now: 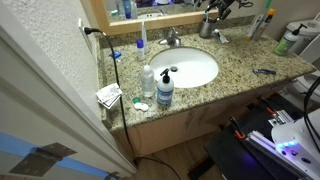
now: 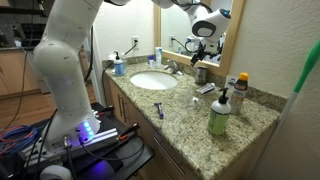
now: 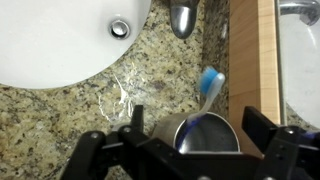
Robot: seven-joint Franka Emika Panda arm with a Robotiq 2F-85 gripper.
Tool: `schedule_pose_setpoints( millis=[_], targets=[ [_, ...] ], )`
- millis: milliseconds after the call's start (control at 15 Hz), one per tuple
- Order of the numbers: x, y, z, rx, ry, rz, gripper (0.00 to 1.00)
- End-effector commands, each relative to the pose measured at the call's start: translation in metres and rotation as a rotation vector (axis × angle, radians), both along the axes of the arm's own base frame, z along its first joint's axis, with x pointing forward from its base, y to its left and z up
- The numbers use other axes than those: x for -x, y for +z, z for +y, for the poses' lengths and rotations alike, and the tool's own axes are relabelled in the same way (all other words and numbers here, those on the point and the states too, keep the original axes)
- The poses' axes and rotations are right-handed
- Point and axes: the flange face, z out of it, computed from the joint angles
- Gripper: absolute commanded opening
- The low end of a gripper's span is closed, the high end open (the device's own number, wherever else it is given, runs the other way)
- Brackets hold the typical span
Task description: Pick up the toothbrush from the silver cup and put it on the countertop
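1. The black two-fingered gripper (image 3: 192, 122) was opened wide and held nothing. In the wrist view one finger (image 3: 135, 125) showed on each side of the cup.
2. The small shiny silver metal cup (image 3: 207, 137) stood directly under the gripper, between the spread fingers. In an exterior view the gripper (image 2: 205, 36) hung above the cup (image 2: 201, 74) without touching it.
3. The toothbrush (image 3: 211, 84), white-handled with a blue head, stood in the cup. It leaned out over the rim, with its head just ahead of the gripper.
4. The speckled beige-brown granite bench (image 3: 70, 110) carried the cup and lay below the gripper.
5. The white oval sink (image 3: 50, 40), with its metal drain (image 3: 120, 27), was set into the bench ahead of the gripper and off to one side.
6. The chrome tap (image 3: 182, 16) stood ahead of the gripper, beyond the brush head.
7. The light wooden mirror frame (image 3: 250, 60) ran along the bench on the opposite side of the gripper from the sink.
8. In an exterior view a pale soap bottle with a blue label (image 1: 164, 92) stood well away from the gripper (image 1: 215, 12), across the sink.
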Motion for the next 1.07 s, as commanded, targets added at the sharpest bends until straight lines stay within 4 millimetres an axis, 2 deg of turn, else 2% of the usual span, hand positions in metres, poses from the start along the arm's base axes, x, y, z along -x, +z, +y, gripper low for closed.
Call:
schedule_pose_setpoints(
  millis=[0,133,200,267,733,933,1000],
  targets=[
    [-0.0042,-0.0024,0.0058,0.022,-0.003,-0.02,1.0],
    [-0.0049,-0.0044,0.0073,0.027,0.005,-0.002,1.0],
    [-0.0044,-0.0054,0.0076,0.035,0.005,0.002,0.75],
    [-0.0034,-0.0063,0.0076,0.035,0.015,0.009,0.74],
    [0.0006,-0.0067,0.0049,0.057,0.032,0.016,0.24],
    [0.0009,-0.0063,0.0041,0.062,0.031,0.013,0.04],
    [0.001,-0.0062,0.0033,0.062,0.029,0.011,0.0]
  ],
)
